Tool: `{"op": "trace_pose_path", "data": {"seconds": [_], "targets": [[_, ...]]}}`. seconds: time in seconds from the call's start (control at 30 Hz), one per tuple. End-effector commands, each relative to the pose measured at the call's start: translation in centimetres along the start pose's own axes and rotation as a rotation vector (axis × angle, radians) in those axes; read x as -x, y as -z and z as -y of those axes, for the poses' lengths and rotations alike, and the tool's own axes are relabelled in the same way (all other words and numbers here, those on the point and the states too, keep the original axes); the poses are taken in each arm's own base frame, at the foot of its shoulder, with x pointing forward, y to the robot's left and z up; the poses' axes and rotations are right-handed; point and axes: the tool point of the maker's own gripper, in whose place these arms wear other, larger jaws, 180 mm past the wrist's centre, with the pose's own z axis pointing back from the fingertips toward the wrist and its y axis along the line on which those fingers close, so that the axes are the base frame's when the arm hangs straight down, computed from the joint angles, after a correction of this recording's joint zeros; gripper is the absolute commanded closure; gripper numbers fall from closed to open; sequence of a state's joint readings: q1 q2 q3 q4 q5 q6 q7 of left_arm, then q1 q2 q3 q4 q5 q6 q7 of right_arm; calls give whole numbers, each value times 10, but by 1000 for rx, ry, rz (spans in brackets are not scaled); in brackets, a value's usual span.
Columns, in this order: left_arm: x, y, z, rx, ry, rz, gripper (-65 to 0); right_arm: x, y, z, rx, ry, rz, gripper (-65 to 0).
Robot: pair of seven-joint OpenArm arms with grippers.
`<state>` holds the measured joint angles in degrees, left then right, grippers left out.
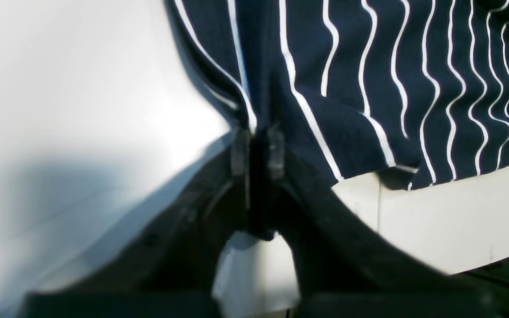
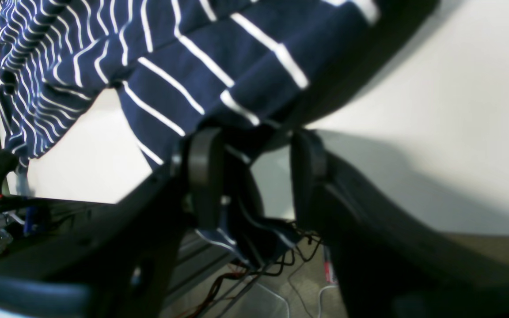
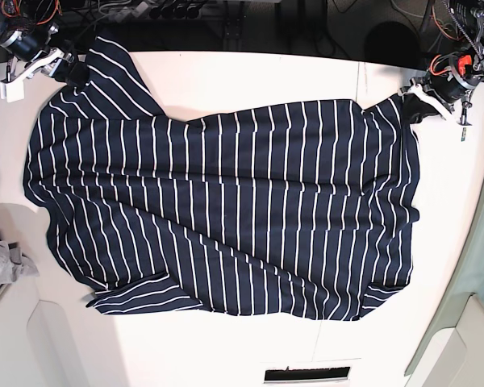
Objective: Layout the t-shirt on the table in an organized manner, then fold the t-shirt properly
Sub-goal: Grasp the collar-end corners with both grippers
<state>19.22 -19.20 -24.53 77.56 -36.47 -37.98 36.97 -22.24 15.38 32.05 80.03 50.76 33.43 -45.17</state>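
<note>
The jaws of the left gripper (image 1: 258,152) are pressed together on a fold of the t-shirt (image 1: 369,79), pinching the cloth at its edge; from the pinch the striped fabric fans away ahead of the fingertips and off to one side, with bare table (image 1: 60,88) on the other side. The right gripper (image 2: 254,176) has its jaws spread partway, and a bunched corner of the same shirt sits between them, against one finger (image 2: 203,176); the rest of the cloth spreads out beyond the tips. From the base view the t-shirt lies spread wide and wrinkled across the white table, each gripper at one far corner, well apart. A small grey cloth (image 3: 0,266) lies off the shirt's edge.
</note>
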Motion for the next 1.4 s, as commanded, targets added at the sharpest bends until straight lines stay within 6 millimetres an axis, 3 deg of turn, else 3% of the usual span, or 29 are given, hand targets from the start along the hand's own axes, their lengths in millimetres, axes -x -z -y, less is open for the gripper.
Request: {"op": "trace_pose_path", "data": {"seconds": [0.0, 0.1, 0.23, 0.47, 0.7, 0.87, 1.07, 1.3, 1.37], "targets": [[-4, -3, -3, -3, 21, 5, 0, -9, -4, 0, -3, -19, 22, -256], [-6, -3, -3, -3, 22, 19, 0, -9, -4, 0, -3, -20, 22, -195], [-7, -4, 0, 17, 38, 21, 0, -10, -4, -1, -3, -20, 24, 0], [-32, -10, 12, 95, -71, 143, 0, -12, -5, -1, -6, -24, 35, 0], [-55, -29, 17, 167, -160, 203, 0, -22, -17, -4, -17, -61, 13, 0], [-62, -45, 37, 290, -185, 168, 0, -13, -33, -2, -3, -90, -16, 0], [-69, -59, 26, 286, -166, 167, 0, -9, -51, -10, 12, -147, -22, 0], [-68, -60, 26, 285, -164, 162, 0, -13, -50, -4, 50, -181, -3, 0], [-67, -59, 27, 288, -169, 164, 0, -13, -51, -1, 65, -191, -7, -146]]}}
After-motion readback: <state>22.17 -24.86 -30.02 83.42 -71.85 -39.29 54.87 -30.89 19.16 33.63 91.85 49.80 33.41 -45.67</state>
